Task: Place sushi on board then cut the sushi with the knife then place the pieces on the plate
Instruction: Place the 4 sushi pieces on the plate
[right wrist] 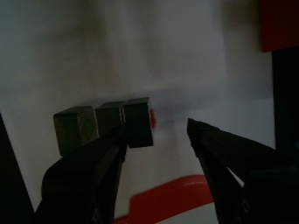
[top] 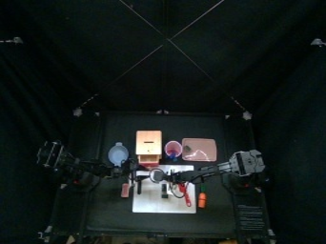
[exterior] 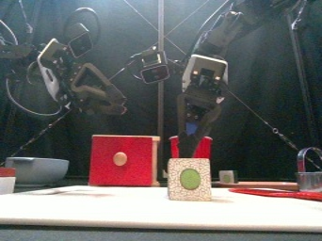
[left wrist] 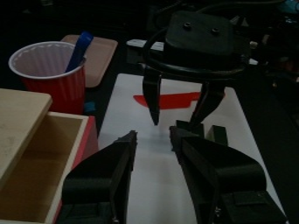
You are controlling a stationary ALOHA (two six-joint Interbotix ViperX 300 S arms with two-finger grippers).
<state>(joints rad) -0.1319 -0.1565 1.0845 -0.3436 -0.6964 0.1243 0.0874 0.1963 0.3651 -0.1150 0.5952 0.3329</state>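
The sushi roll (exterior: 189,179) lies on the white board (exterior: 113,203), its pale end with a green centre facing the front. In the right wrist view it shows as three dark blocks (right wrist: 103,122) in a row. My right gripper (exterior: 195,124) hangs open just above the roll, which sits near one jaw tip of the right gripper (right wrist: 160,131). A red toy knife (left wrist: 167,101) lies flat on the board. My left gripper (left wrist: 152,136) is open and holds nothing, hovering over the board's left part and facing the right gripper (left wrist: 187,83).
The red cup (left wrist: 47,70) holds a blue knife and stands behind the board, beside the wooden box (exterior: 123,160). The pink tray (top: 201,148) is at the back right, the blue-grey bowl (exterior: 32,169) is at the left, and a metal cutter (exterior: 310,162) stands far right.
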